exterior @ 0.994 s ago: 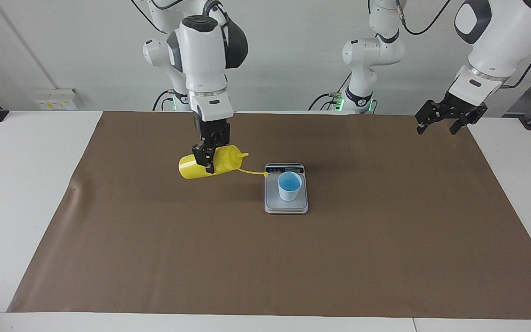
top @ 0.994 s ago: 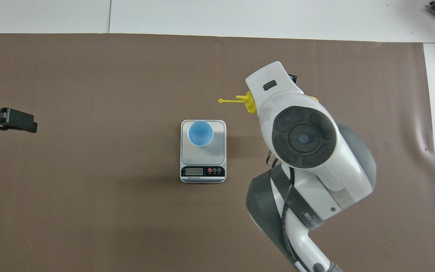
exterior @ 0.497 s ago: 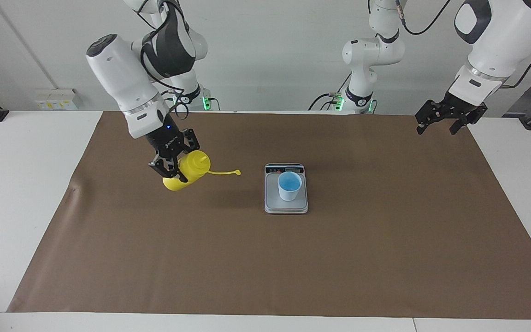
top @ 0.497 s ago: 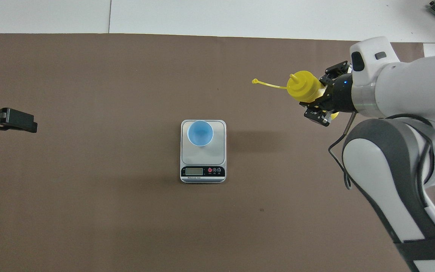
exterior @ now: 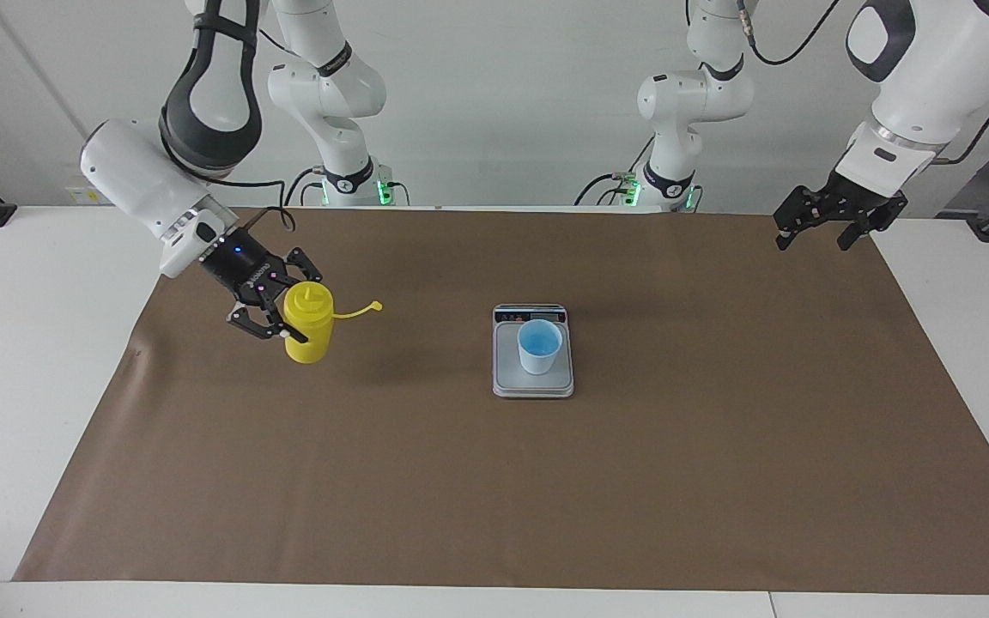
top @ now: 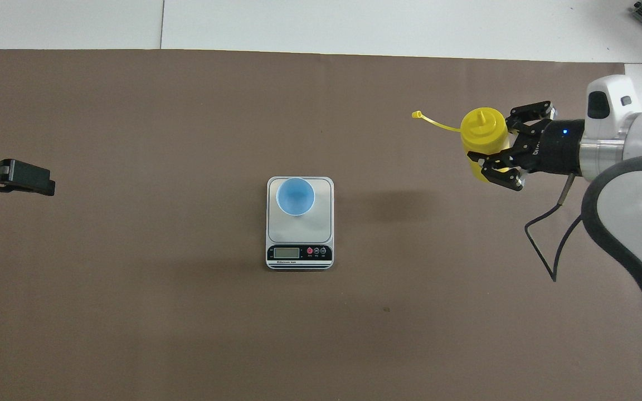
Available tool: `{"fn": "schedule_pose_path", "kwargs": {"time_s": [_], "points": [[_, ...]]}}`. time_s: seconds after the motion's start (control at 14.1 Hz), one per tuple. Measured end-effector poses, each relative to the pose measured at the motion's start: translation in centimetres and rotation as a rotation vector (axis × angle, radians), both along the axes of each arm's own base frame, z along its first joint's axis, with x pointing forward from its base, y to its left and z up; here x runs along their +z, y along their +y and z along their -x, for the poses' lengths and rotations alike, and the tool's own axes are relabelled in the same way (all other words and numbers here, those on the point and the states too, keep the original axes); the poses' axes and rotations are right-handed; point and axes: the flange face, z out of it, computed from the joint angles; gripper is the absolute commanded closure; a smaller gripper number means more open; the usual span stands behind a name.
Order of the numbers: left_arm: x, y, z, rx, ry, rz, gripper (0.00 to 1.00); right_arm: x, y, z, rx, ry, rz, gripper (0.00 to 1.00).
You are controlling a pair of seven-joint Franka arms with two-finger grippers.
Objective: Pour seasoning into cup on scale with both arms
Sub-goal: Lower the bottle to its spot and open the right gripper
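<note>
1. The right gripper's (exterior: 288,311) jaws are pinching the yellow squeeze bottle (exterior: 312,340) round its middle. The left gripper's (exterior: 814,240) jaws are standing spread and holding nothing.
2. Taking the scale (exterior: 507,374) as the dial's centre, with twelve o'clock pointing away from the robots, the bottle is standing upright at about two o'clock, well apart from the scale. Its base is hanging well above the brown mat (exterior: 494,498).
3. The side grip is probably keeping the nozzle free for tipping.
4. The left arm is waiting at about nine o'clock.
5. The light blue cup (exterior: 539,345) is sitting on the weighing plate toward twelve o'clock, leaving the display at six o'clock readable.
6. The bottle is looking plain yellow and cylindrical, ribbed at the nozzle cap. Its tethered tip cap (exterior: 377,305) is hanging off, pointing toward the scale, so the nozzle is standing uncapped.
</note>
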Motion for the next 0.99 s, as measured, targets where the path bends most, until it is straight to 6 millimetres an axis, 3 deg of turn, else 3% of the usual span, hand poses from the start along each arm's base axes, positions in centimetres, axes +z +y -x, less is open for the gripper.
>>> {"fn": "schedule_pose_path", "kwargs": {"time_s": [0.14,0.35,0.99], "points": [[0.0,0.0,0.0,0.0,0.0,0.0,0.0,-2.7,-3.0,1.0,0.007,-0.011,-0.041,1.0],[0.0,0.0,0.0,0.0,0.0,0.0,0.0,-5.9,-4.9,1.8,0.006,-0.052,-0.086,1.0],[0.0,0.0,0.0,0.0,0.0,0.0,0.0,-16.0,-3.5,3.6,0.032,-0.203,-0.238,1.0]]}}
